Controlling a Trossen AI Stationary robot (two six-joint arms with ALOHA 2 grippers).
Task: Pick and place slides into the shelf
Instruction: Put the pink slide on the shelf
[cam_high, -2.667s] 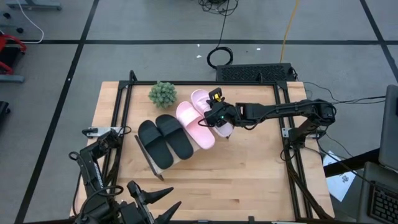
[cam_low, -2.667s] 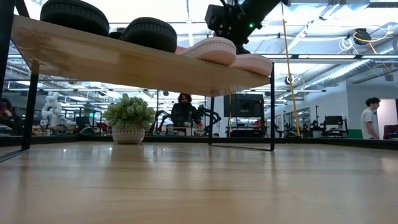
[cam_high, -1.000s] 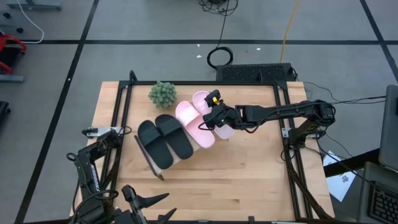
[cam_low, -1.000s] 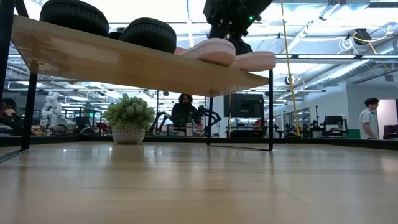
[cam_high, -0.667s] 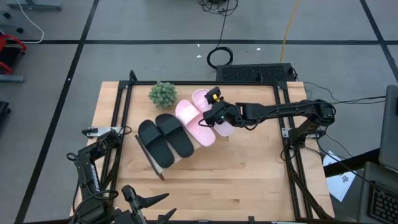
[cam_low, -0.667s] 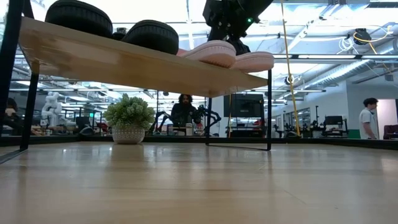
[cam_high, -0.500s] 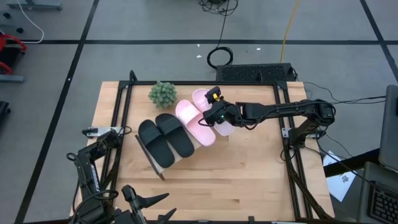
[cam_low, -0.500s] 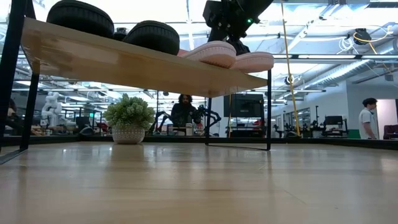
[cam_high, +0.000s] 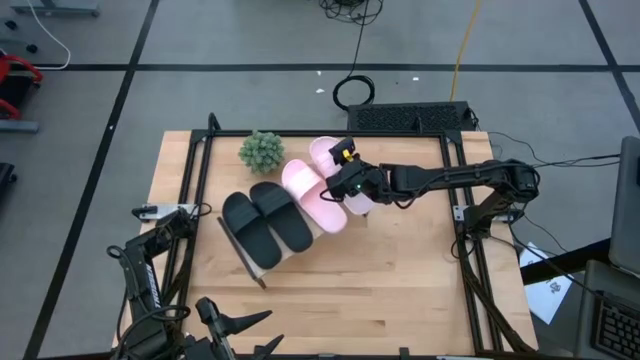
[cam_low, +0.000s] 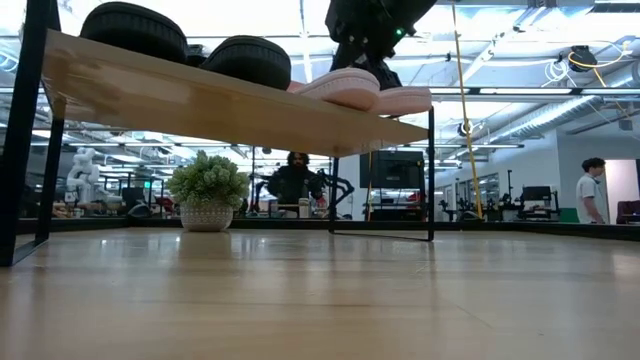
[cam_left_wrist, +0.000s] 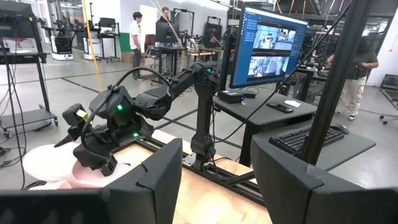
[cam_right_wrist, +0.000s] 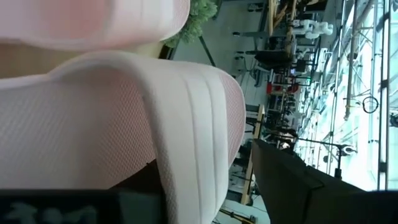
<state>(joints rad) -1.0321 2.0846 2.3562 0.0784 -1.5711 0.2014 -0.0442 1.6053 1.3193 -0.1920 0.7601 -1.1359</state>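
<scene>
Left jaws (cam_high: 240, 325): waiting at the near edge of the light wooden counter (cam_high: 400, 270), standing apart and holding nothing; the left wrist view is showing both dark fingers (cam_left_wrist: 158, 180) wide apart.

Black pair: two matte black open-toe slide sandals (cam_high: 265, 225) are lying side by side on the long light-wood shelf board with thin black wire end frames (cam_low: 200, 100), at its nearer end.

Pink pair: the first pale pink slide sandal (cam_high: 312, 197) is lying on the shelf just beside the black pair; the second pale pink slide sandal (cam_high: 330, 160) is sitting at the far end of the board, partly covered by the right arm.

Right jaws (cam_high: 350, 183): reaching across the counter and sitting right over the second pink sandal; the right wrist view is filled by its wide strap (cam_right_wrist: 186, 124). They are apart, not clamped.

Plant: a small green potted plant (cam_high: 261, 150) is standing on the counter beyond the shelf.

Room: a person (cam_low: 595, 190) is standing far behind the counter.
</scene>
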